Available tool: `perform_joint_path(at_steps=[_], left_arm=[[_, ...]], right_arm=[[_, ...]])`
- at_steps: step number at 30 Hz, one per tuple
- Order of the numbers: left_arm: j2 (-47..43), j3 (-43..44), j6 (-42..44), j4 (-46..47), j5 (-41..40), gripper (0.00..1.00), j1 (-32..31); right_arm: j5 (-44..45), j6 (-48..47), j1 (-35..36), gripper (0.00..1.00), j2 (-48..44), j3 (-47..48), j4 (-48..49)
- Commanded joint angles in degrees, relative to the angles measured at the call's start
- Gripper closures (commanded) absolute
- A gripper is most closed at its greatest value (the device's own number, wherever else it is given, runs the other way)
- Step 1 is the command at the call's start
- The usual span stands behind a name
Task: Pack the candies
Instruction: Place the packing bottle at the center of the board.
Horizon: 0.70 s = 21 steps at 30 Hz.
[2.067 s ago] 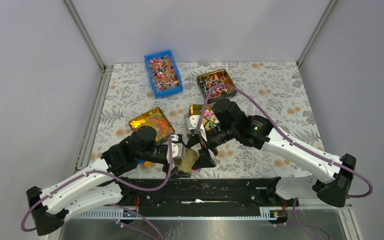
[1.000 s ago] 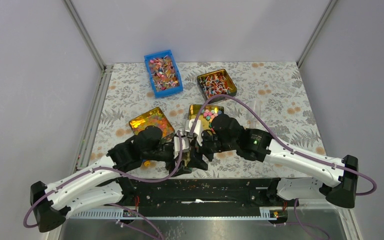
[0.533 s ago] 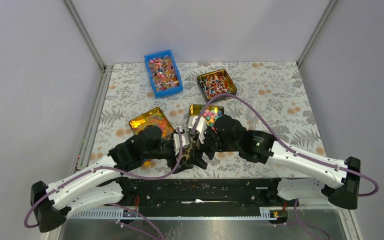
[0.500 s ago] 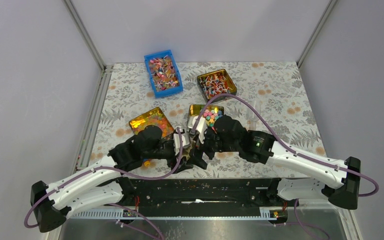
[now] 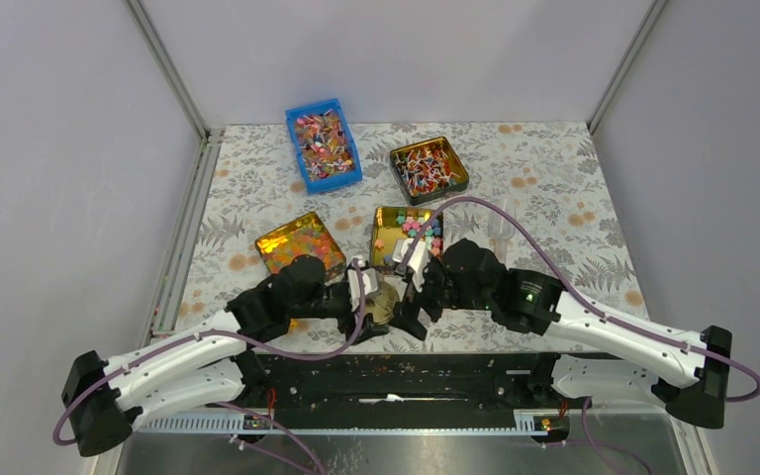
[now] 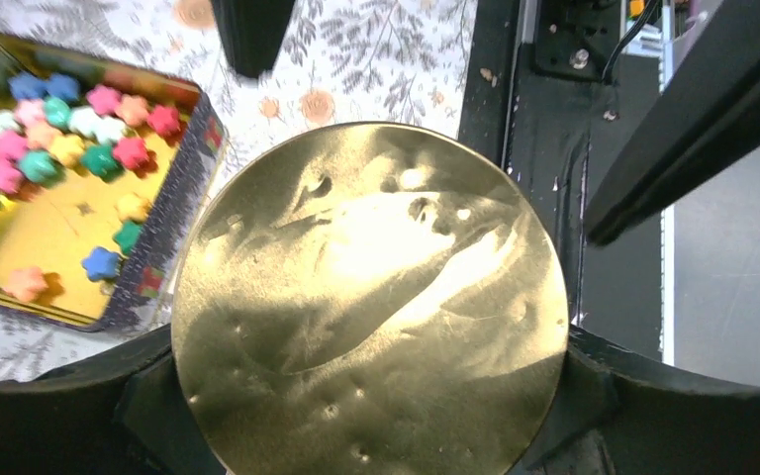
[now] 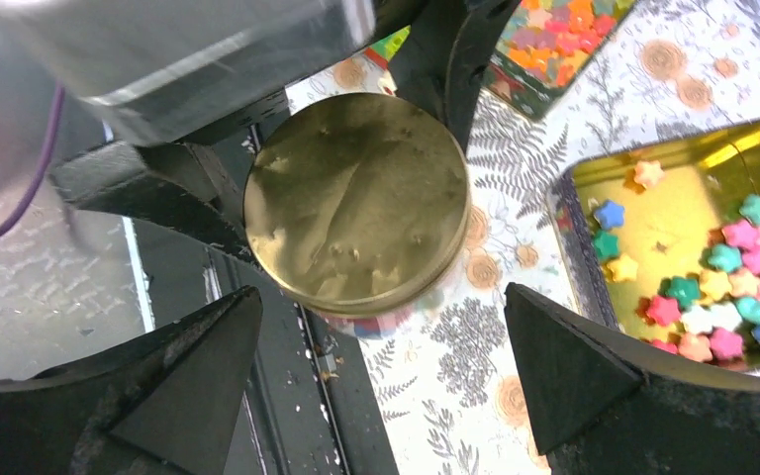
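Observation:
A round gold lid (image 5: pixel 380 301) sits on a small jar at the table's near edge; blurred mixed colours show under its rim in the right wrist view (image 7: pixel 356 203). My left gripper (image 5: pixel 368 305) is shut on the jar, one finger on each side of the lid (image 6: pixel 371 317). My right gripper (image 5: pixel 414 315) is open and empty, just right of the jar and apart from it, with its fingertips (image 7: pixel 594 366) spread wide. Star-shaped candies (image 5: pixel 418 230) in pink, green, blue and yellow lie in a gold tin (image 7: pixel 604 173) behind the jar, also in the left wrist view (image 6: pixel 59 129).
A gold tin of translucent orange pieces (image 5: pixel 300 242) lies left of the jar. A blue bin (image 5: pixel 323 148) and a dark tin (image 5: pixel 427 168) of wrapped candies stand at the back. The black base rail (image 5: pixel 396 371) runs just in front of the jar.
My right gripper has opened a little wider and moved slightly to the right. My left gripper still holds the jar in about the same place.

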Motion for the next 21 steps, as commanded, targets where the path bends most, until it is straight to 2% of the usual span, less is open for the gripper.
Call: perform_joint_path(at_steps=[1,7,15,21], left_arm=[[3.61,-2.98,-1.26,10.23,-0.32,0.62,-0.22],[14.47,-4.45,-1.17,17.13,-3.22,0.61,-0.21],[28.7,-1.51,0.48,22.91,-4.31,0.61,-0.2],[35.86,1.36,1.22,23.58,-4.6,0.53,-0.21]], right_arm=[[2.85,0.34,-1.61,0.0,-4.44,-1.66,-2.2],[6.44,1.53,-2.35,0.0,-9.58,-4.35,-5.58],[10.22,4.48,-2.4,0.0,-15.45,-7.42,-8.47],[11.62,5.56,-2.4,0.0,-17.01,-8.38,-8.76]])
